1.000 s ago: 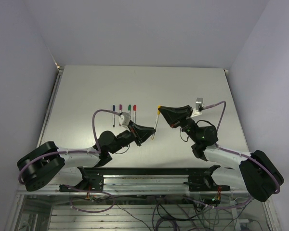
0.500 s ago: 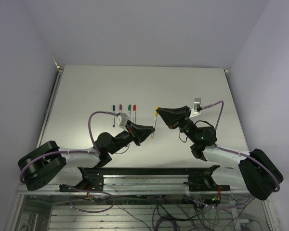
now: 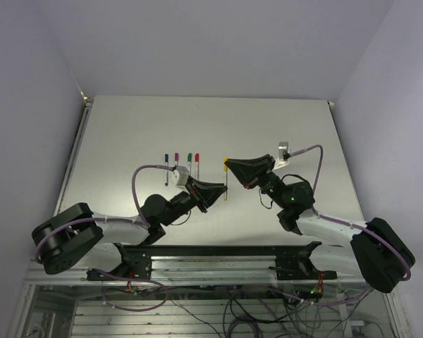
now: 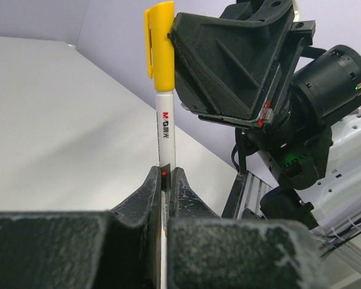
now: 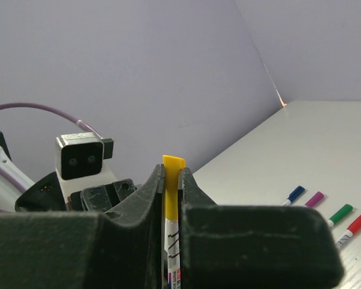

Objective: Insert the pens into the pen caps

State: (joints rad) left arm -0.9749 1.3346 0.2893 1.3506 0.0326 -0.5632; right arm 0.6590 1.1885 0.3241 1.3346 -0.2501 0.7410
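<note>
Top external: both my arms meet over the near-middle of the table (image 3: 282,127). My left gripper (image 3: 221,191) and right gripper (image 3: 230,167) are on the same pen (image 3: 225,184), which is held above the tabletop between them. Left has the lower part of the barrel. Right has the upper end, where the yellow cap (image 3: 226,163) sits.

Left wrist: my left jaws are clenched on the white barrel, which stands straight up out of the fingertips (image 4: 149,186). There's black print on the barrel just below the cap. The yellow cap is on the barrel's top end, clip facing left in this view. The right gripper's black body presses against the cap's right side.

Right wrist: my right jaws are clamped on the yellow cap. Its flat top pokes out just past the fingertips (image 5: 153,180), and the white barrel runs down below the fingers. The left wrist camera (image 5: 80,158) shows behind, at left.

I can't tell whether the cap is pushed fully home. The joint looks closed in the left wrist view, but that's not enough to confirm it.

Other pens lie on the table in a parallel row, near each other but not touching, each with its cap on:
- blue-capped pen (image 5: 293,194)
- purple-capped pen (image 5: 314,198)
- green-capped pen (image 5: 340,212)
- red-capped pen (image 5: 356,223)

In the top view the row lies left of the held pen, just beyond my left gripper.
</note>
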